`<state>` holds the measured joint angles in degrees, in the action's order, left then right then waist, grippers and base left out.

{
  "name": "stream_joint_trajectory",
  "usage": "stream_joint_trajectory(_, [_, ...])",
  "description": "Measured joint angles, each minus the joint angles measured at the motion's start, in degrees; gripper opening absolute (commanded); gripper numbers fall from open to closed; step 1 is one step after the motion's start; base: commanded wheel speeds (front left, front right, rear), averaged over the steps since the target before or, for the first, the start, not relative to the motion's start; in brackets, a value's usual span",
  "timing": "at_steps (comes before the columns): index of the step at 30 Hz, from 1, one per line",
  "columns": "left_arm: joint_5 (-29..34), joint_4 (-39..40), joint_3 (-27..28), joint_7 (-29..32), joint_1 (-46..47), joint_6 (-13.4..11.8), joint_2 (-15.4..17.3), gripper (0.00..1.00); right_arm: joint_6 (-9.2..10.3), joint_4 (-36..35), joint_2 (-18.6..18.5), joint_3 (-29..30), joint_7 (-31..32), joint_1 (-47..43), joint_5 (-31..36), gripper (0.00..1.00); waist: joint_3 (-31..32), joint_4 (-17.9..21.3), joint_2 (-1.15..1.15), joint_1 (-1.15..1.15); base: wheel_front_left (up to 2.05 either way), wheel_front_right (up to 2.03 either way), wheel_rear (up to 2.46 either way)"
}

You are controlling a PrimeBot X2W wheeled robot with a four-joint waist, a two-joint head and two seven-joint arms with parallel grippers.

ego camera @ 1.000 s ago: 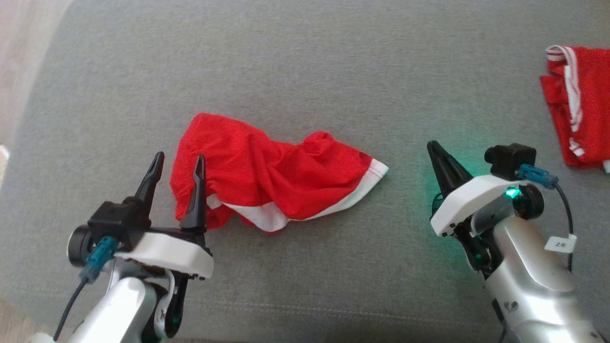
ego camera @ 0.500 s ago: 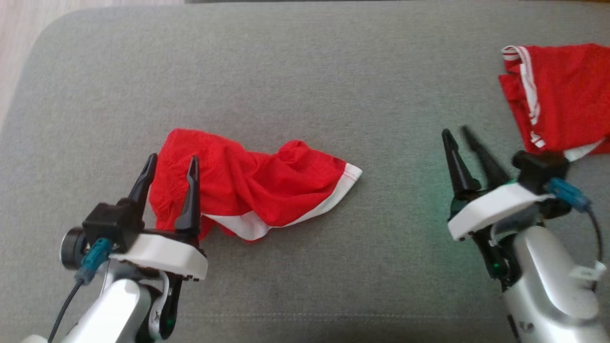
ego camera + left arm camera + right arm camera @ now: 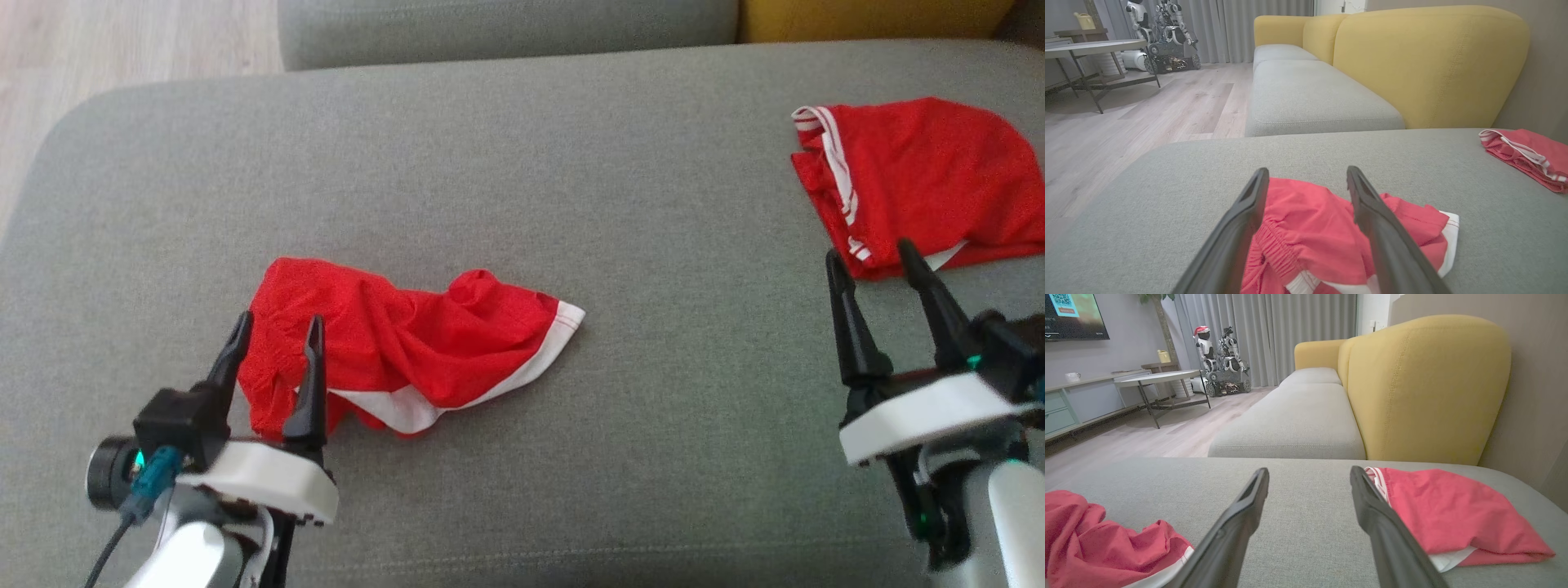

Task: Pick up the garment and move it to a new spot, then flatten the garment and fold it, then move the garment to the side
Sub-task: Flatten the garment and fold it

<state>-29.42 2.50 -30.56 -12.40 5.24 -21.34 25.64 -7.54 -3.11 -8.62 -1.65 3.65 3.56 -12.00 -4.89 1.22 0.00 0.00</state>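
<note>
Head view: the crumpled red garment (image 3: 392, 359) lies left of middle on the grey cushion (image 3: 522, 163), with the left gripper (image 3: 279, 322) spread over its near end. The right gripper (image 3: 868, 251), spread and empty, hovers at the cushion's right. Left wrist view: the garment shows between the jaws. Right wrist view: cushion shows between the jaws.

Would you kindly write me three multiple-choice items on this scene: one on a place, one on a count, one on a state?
1. Where does the folded garment lie? A) ahead of the right gripper B) on the floor C) on the yellow backrest
2. How many red garments lie on the cushion? A) one B) two C) three
3. The left gripper is: A) shut on cloth B) shut, empty C) open
Answers: 1 A, just past that gripper's tips; 2 B, one folded, one crumpled garment; 3 C, its fingers stand apart.
</note>
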Motion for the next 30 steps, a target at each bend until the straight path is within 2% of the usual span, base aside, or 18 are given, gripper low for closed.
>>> stream_joint_trajectory(11, [0.0,1.67,-0.41,1.23,-3.48,-0.88,1.13,1.0,0.0,-5.46,2.05,0.81,3.5,-6.58,0.49,1.0,2.81,0.29,0.0,0.0,0.0,0.0,0.0])
stream_joint_trajectory(30, [-0.53,3.03,-0.19,1.29,-3.94,-1.89,1.55,1.0,0.0,-5.78,2.42,0.79,4.53,-6.66,0.48,1.0,2.47,-1.05,0.0,0.0,0.0,0.0,0.0])
